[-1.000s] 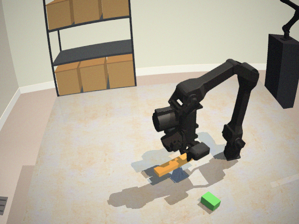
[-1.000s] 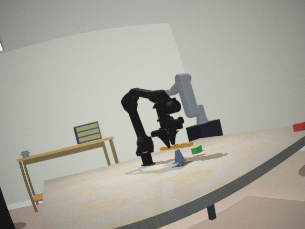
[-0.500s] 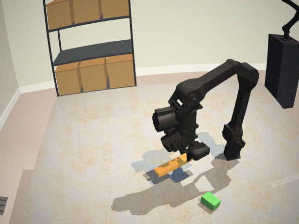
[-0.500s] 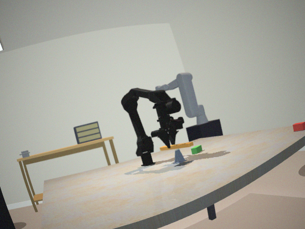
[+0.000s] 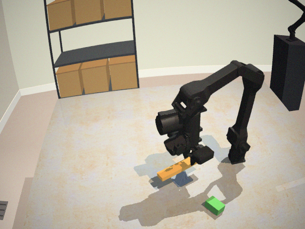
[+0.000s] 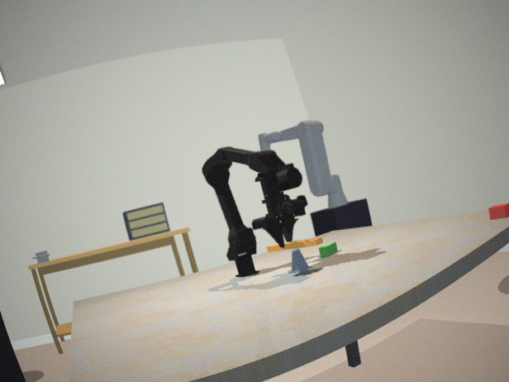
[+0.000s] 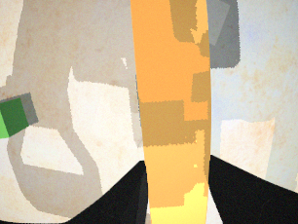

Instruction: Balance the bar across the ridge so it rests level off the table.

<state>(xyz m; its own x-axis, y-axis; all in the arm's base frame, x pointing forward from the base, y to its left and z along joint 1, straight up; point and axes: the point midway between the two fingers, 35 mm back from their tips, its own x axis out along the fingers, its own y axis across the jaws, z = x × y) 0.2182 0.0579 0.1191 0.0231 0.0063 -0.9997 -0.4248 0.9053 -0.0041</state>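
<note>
We see the jaws clenched on the orange bar (image 5: 173, 171) near one end. The bar lies across the grey ridge (image 6: 298, 261), above the bench (image 6: 248, 314).

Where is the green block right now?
In the top view the green block lies on the table toward the lower right, apart from the ridge and the held bar.

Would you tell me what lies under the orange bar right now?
The grey-blue ridge stands under the orange bar, which the gripper grips. Whether bar and ridge touch cannot be told.
</note>
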